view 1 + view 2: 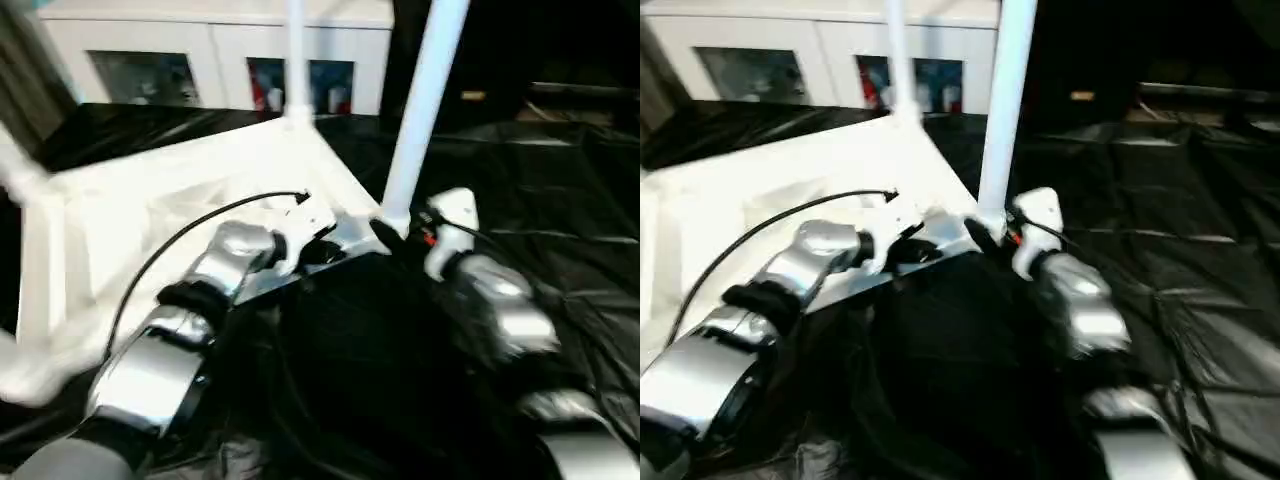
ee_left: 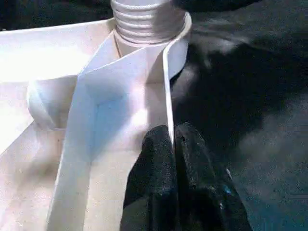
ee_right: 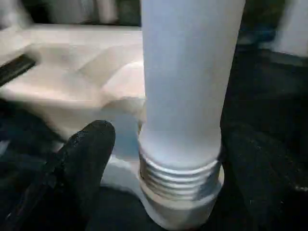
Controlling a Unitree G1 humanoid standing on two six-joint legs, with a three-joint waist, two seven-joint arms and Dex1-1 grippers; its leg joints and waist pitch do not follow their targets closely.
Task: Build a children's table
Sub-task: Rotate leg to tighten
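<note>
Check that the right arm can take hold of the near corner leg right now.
Probably yes. The right gripper has its jaws open on either side of the leg, just above its threaded base in the table's corner socket, and nothing stands between them. The left gripper pinches the table rim aside.

Looking like an indoor test/demo room w/ home-style furniture: wrinkled black plastic sheeting is covering the whole work surface, and a long white cabinet with glass doors is standing along the sheeting's far edge, w/ coloured items showing behind the glass.
</note>
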